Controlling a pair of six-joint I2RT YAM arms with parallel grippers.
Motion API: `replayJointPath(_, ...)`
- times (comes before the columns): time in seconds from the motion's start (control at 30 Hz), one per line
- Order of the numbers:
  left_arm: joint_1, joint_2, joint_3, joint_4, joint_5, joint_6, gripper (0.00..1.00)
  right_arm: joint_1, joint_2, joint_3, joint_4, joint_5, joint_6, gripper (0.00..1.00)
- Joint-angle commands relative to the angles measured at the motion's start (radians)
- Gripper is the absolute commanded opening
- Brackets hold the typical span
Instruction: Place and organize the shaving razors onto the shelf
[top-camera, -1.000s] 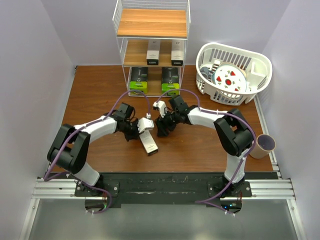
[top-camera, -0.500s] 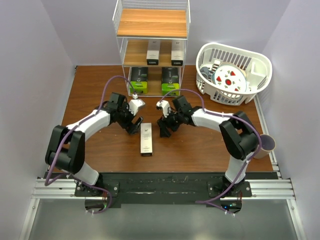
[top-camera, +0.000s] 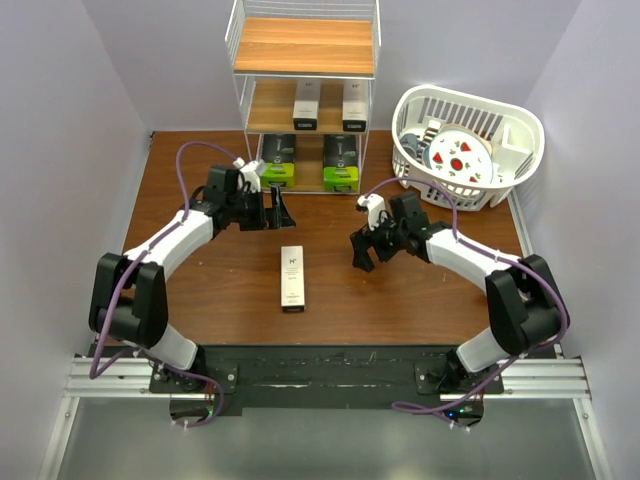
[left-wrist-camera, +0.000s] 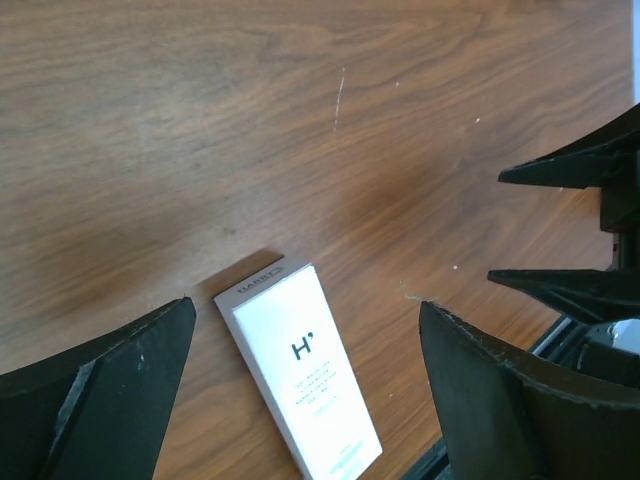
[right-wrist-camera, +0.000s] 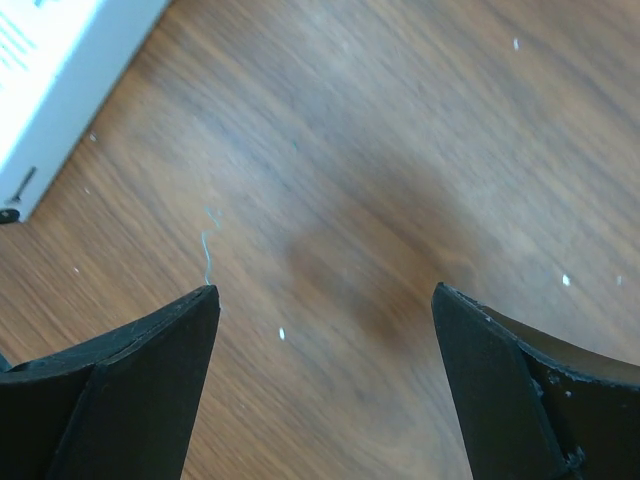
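Observation:
One slim white razor carton (top-camera: 292, 279) lies flat on the table, free of both grippers; it also shows in the left wrist view (left-wrist-camera: 300, 400). My left gripper (top-camera: 278, 207) hangs open above and to the left of it, just before the shelf (top-camera: 305, 45). My right gripper (top-camera: 362, 252) stands open to the carton's right, over bare wood (right-wrist-camera: 325, 288). Two white cartons (top-camera: 306, 105) stand on the shelf's middle tier. Two black packs with green ends (top-camera: 277, 160) sit on its bottom tier.
A white slatted basket (top-camera: 525, 125) with a plate and other items stands at the back right. A purple-rimmed cup (top-camera: 527, 291) lies at the table's right edge. Walls close in on both sides.
My left gripper has opened clear of the white carton, which still lies flat. The left arm has drawn back toward the shelf; the right arm has pulled away to the right, opening wider.

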Motion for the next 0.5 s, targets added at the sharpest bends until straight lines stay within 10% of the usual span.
replayJointPath(0.0, -0.075, -0.021, 0.118, -0.054, -0.043, 0.047, 1.00, -0.009, -0.072, -0.037, 0.012, 0.025, -0.006, 0.93)
replayJointPath(0.47, -0.253, -0.195, -0.207, -0.172, -0.195, 0.040, 1.00, -0.022, -0.121, -0.048, -0.044, 0.019, -0.032, 0.94)
